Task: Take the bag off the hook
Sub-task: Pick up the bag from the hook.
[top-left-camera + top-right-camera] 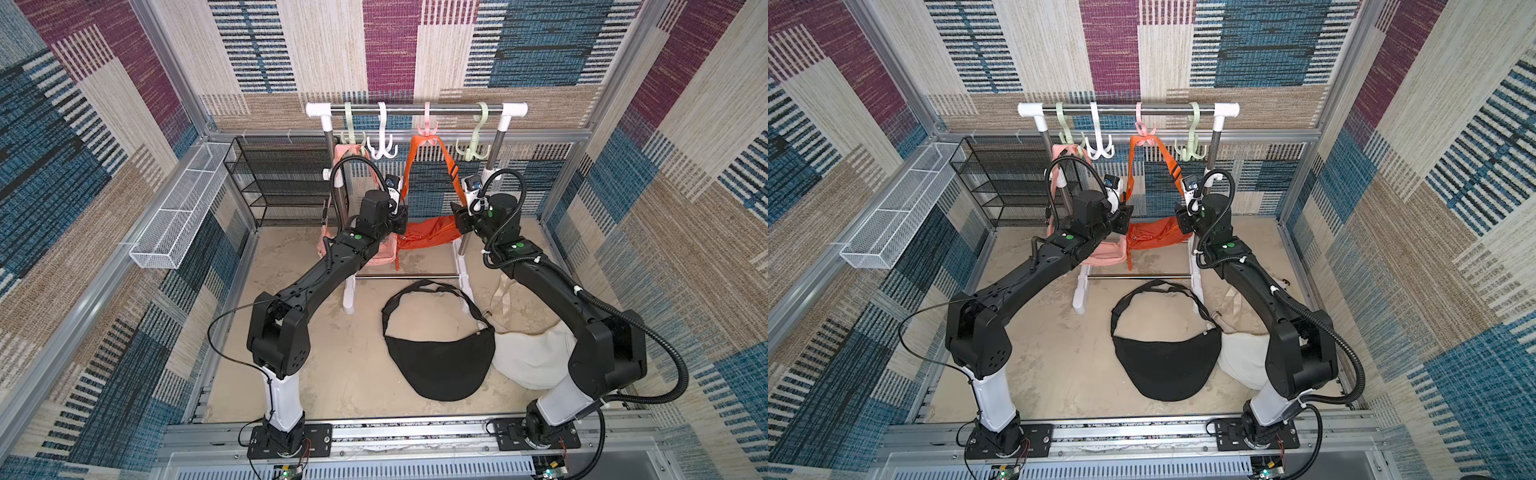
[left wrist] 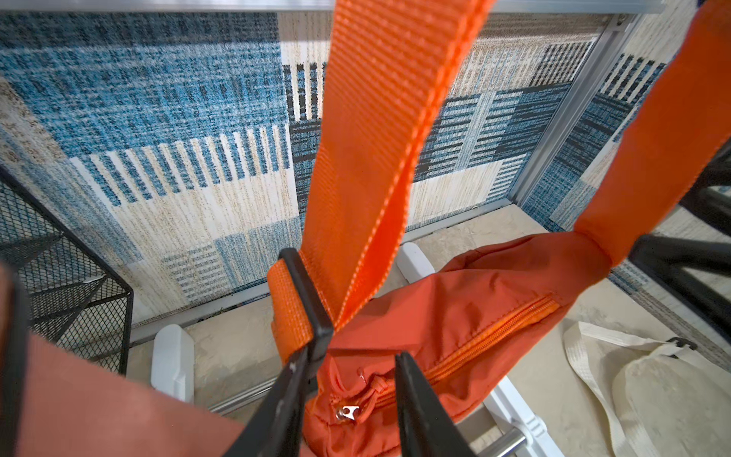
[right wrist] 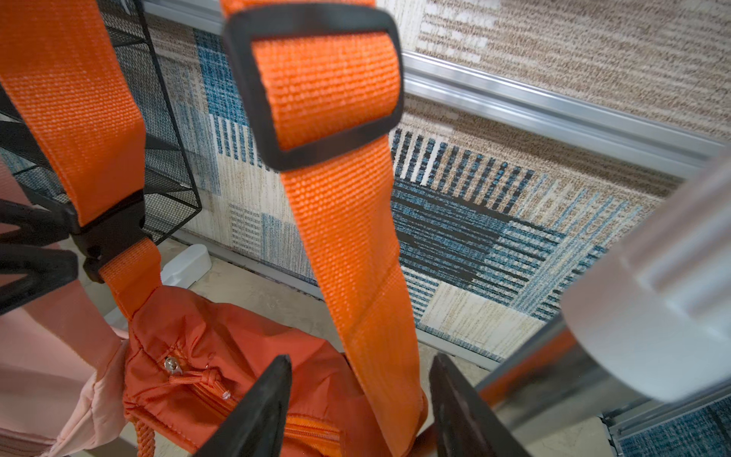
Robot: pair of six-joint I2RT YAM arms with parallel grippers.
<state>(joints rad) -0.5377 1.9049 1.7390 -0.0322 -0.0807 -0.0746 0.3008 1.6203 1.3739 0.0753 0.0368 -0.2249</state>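
Left gripper [image 2: 352, 352] half-closed round the left end of the orange bag [image 1: 428, 235], hold unclear. Right gripper [image 3: 360, 358] gapes astride the strap [image 3: 344, 237]. Farther back, strap hangs on the pink hook [image 1: 427, 129]. You're at the grasp. Next, likely: lift strap clear.

No legible text, small print possibly blurred

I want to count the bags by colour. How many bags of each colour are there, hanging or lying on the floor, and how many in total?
orange bag: 1
pink bag: 1
black bag: 1
cream bag: 1
Total: 4
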